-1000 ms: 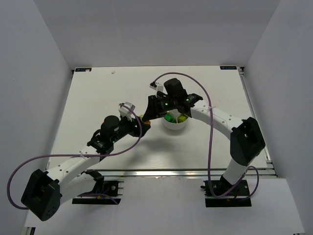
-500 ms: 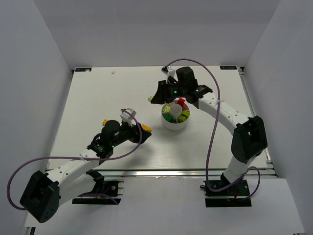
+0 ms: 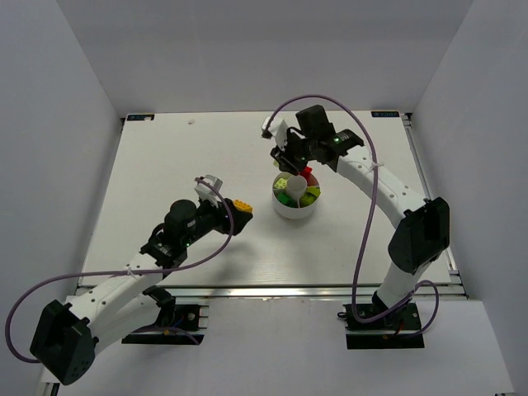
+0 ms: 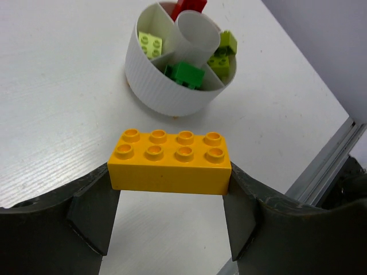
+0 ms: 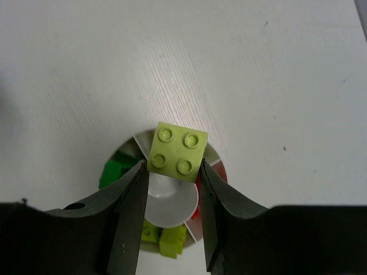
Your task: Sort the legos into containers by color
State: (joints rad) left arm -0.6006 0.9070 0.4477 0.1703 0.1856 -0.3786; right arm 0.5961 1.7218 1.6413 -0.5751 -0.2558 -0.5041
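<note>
Clamping the orange brick (image 4: pixel 170 163) endwise, my left hand (image 4: pixel 169 206) looked secure; my right hand (image 5: pixel 172 192) squeezed the lime brick (image 5: pixel 177 150) across flat sides. Light, stiff, slick, I judged.

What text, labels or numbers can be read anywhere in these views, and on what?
Nothing is legible in any view.
Too small to read: left far-corner tag and right far-corner tag, both bluish stickers in the top view.
No lettering shows on: orange brick studs, lime brick studs, white dish wall.
</note>
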